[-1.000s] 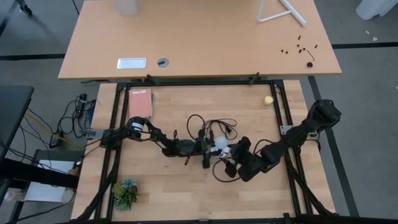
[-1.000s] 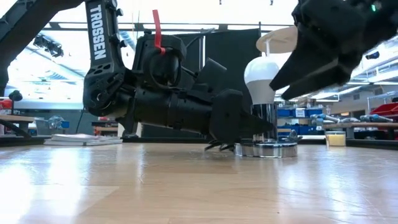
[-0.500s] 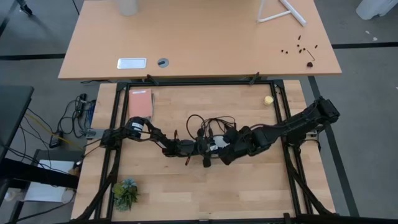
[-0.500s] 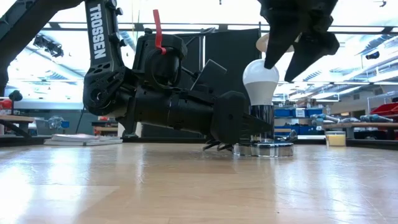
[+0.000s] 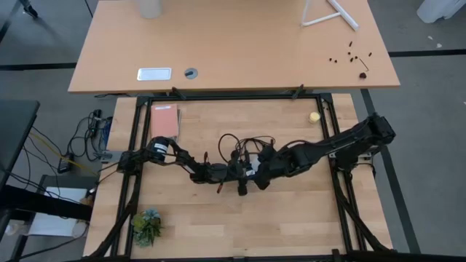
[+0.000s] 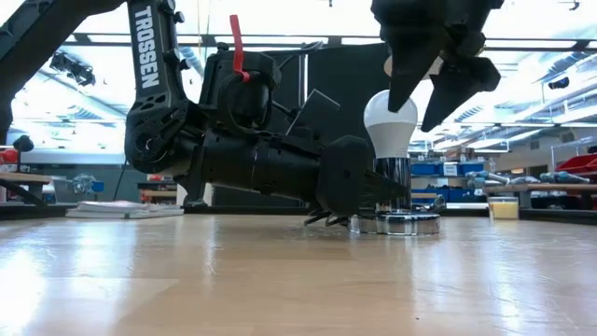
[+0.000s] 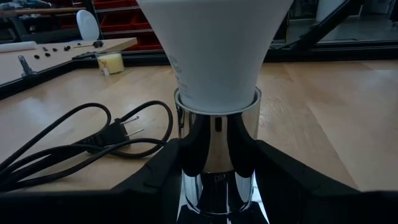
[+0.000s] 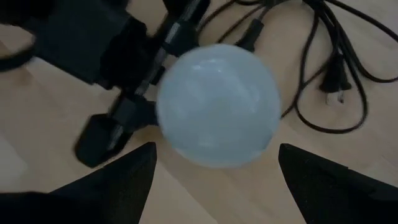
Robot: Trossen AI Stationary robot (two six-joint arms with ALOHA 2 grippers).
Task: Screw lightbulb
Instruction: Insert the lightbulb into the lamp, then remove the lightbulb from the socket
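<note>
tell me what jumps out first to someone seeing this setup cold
The white lightbulb standing upright in a shiny chrome socket mid-table. The left gripper clamps the socket's stem low down, while the right gripper hangs open just above the globe, fingers straddling it. A black cord loops beside them.

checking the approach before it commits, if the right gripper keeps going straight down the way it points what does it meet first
Most likely the frosted white pear-shaped lightbulb. The right gripper points down with open jaws, one to each side of the globe, which stands upright in the shiny chrome socket. How much gap remains above the globe is hard to judge.
</note>
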